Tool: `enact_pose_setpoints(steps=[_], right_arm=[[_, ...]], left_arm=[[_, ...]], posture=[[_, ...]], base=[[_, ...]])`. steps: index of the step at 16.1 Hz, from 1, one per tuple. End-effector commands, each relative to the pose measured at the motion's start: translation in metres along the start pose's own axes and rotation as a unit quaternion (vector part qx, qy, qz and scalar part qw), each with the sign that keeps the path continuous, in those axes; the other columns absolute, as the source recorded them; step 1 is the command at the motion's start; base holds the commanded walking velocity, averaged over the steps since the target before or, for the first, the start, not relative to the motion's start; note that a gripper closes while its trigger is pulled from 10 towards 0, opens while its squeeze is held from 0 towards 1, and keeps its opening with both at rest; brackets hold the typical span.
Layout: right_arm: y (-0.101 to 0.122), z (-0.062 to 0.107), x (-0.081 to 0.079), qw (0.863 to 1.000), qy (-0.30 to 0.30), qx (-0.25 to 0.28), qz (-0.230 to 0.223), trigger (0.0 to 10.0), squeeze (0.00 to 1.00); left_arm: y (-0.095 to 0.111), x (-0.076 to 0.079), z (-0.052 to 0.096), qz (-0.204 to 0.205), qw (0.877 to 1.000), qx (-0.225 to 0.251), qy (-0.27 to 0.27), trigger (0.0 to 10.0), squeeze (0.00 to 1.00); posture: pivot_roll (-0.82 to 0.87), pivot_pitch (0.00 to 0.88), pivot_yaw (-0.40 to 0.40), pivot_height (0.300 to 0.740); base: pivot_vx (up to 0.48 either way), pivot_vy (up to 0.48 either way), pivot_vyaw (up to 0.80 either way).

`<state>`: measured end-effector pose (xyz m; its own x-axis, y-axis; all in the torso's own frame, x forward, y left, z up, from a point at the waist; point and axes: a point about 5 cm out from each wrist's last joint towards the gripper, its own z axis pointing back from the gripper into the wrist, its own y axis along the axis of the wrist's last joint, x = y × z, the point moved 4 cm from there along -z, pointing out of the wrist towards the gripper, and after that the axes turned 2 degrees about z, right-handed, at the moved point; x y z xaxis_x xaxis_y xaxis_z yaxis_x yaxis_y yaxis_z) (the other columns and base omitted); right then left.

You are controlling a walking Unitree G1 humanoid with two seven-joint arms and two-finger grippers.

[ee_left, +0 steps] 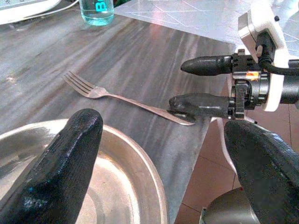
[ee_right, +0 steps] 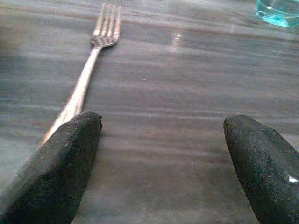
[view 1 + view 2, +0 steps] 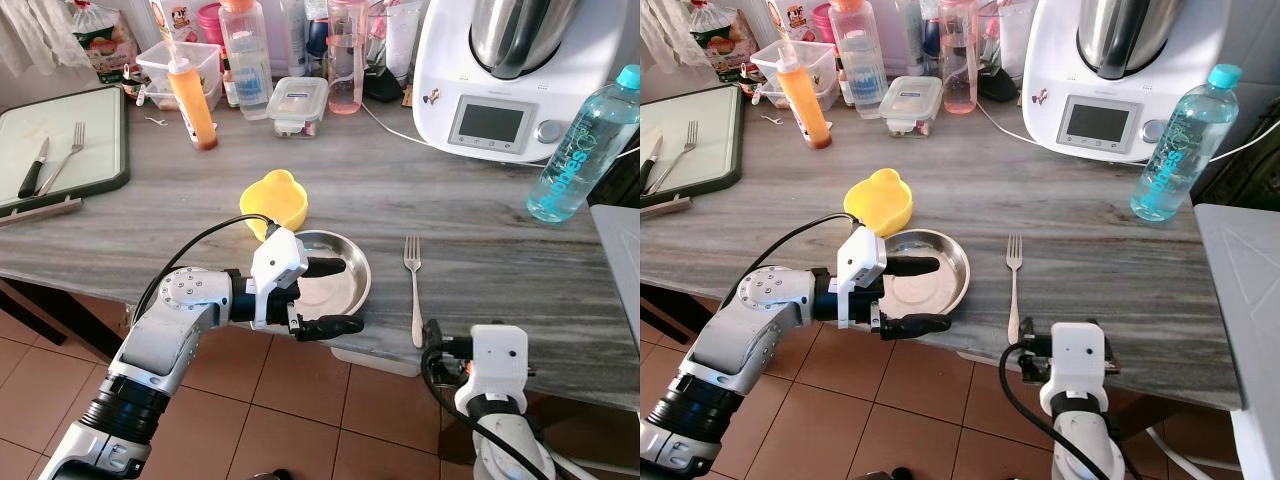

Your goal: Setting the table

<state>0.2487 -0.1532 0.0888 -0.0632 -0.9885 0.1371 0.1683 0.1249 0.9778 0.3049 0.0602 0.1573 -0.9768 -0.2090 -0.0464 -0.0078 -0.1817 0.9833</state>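
at the counter edge — left gripper (image 3: 322,296) fingers wide across the metal bowl (image 3: 352,287); right gripper (image 1: 198,86) spread by the fork (image 3: 413,285); bottle (image 3: 582,150) label perhaps "bubbles".

the plate (image 3: 345,283) is shiny bare metal, as is the slim fork (image 3: 412,290). the counter (image 3: 470,215) looks like grey wood-grain laminate, faintly glossy. the yellow bowl (image 3: 275,200) seems matt plastic. the gripper fingers (image 1: 65,163) look rubbery, dull black.

A grey wood-grain worktop (image 3: 470,210) is carrying a round steel plate (image 3: 345,285) at lower centre, a yellow plastic bowl (image 3: 274,200) just above it, and a silver fork (image 3: 413,285) lying to the plate's right.
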Motion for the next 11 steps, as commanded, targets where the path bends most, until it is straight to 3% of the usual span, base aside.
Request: enact_pose_setpoints(steps=[1,11], right_arm=[[-0.0056,0.0023,-0.0128,0.999,0.028,-0.017,-0.007,10.0,1.0],[-0.0072,0.0029,-0.0197,0.999,0.045,-0.022,-0.015,10.0,1.0]], left_arm=[[0.0027,0.0016,0.0002,-0.006,1.0,0.003,-0.002,10.0,0.0],[0.0036,0.0014,-0.001,-0.009,1.0,0.004,-0.002,10.0,0.0]], posture=[[0.07,0.14,0.043,0.74],[0.06,0.141,0.048,0.74]], base=[[0.0,0.0,0.0],[0.0,0.0,0.0]])
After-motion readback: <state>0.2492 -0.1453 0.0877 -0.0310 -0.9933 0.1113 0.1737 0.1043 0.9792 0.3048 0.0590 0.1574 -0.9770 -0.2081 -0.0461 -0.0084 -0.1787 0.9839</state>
